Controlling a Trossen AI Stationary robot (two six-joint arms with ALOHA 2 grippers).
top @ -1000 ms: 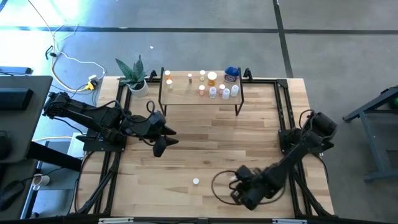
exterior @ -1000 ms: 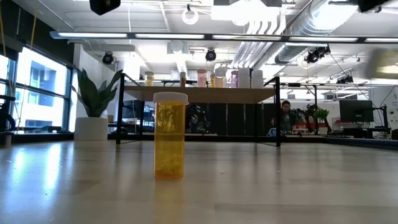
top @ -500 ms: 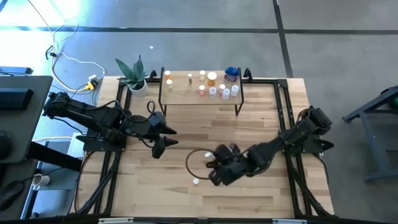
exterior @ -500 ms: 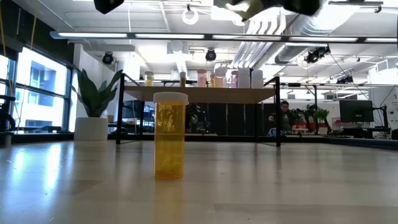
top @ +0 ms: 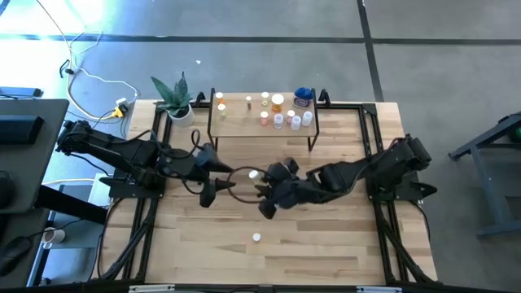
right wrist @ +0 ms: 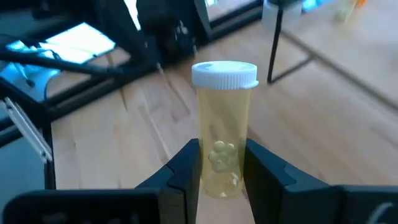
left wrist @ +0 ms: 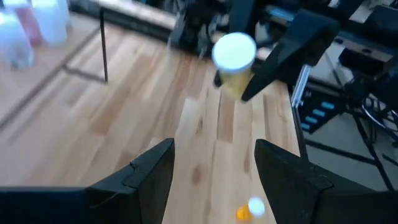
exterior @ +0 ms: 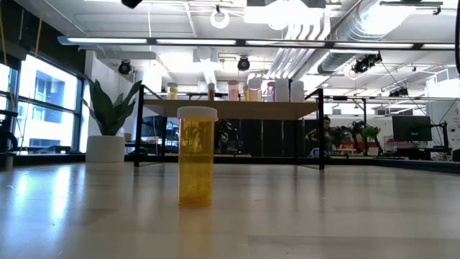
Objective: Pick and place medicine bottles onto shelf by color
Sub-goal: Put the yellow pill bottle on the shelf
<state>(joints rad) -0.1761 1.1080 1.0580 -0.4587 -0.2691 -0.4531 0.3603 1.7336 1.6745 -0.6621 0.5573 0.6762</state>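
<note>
Right gripper (right wrist: 222,163) clamped on yellow white-capped pill bottle (right wrist: 224,127), held upright above mid-table, just beside left gripper (top: 213,182), fingers spread, empty. No readable label. Low view shows second yellow bottle (exterior: 196,156) standing before shelf (exterior: 230,108).

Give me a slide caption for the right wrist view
Right gripper holds a white-capped yellow bottle upright above the table.

An orange bottle (exterior: 196,158) stands upright before the bottle-topped shelf (exterior: 230,108) and plant (exterior: 109,115).
</note>
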